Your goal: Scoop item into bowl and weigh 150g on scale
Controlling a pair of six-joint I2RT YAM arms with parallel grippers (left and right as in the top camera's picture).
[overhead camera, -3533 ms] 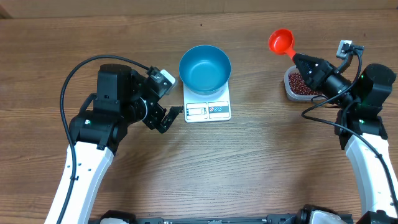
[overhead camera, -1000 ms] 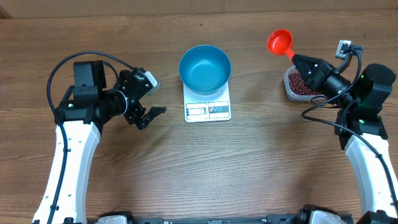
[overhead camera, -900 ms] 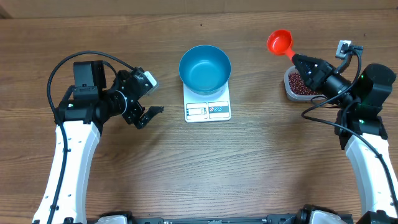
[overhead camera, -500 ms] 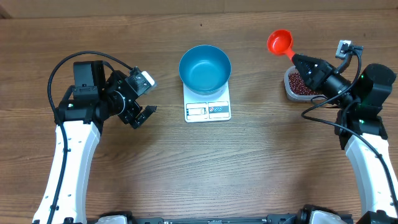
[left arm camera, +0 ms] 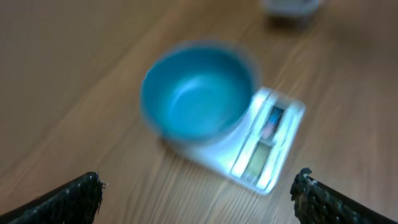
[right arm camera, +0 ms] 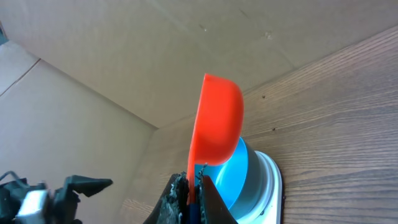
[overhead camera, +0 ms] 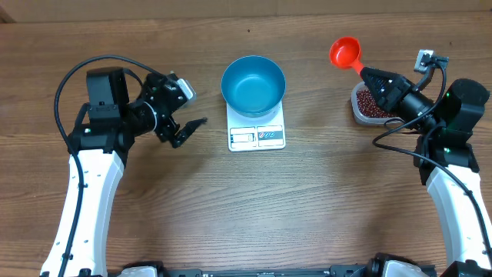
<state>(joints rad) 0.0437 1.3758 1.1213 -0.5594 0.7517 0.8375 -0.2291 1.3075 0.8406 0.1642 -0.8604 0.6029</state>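
Note:
The blue bowl (overhead camera: 254, 85) stands empty on the white scale (overhead camera: 257, 136) at the table's middle. Dark red-brown beans (overhead camera: 369, 105) fill a clear tub at the right, partly under my right arm. My right gripper (overhead camera: 367, 75) is shut on the handle of a red scoop (overhead camera: 346, 52), whose cup hangs in the air beyond the tub. In the right wrist view the scoop (right arm camera: 217, 121) stands on edge above the jaws (right arm camera: 194, 186). My left gripper (overhead camera: 191, 129) is open and empty, left of the scale, facing the blurred bowl (left arm camera: 196, 93) and scale (left arm camera: 267, 149).
Bare wooden table lies all around the scale. The clear tub (left arm camera: 289, 7) shows at the top edge of the left wrist view. A cardboard wall (right arm camera: 124, 56) rises behind the table in the right wrist view.
My left arm has shifted, and its open gripper has swung forward and slightly left. The right arm and scoop have stayed still.

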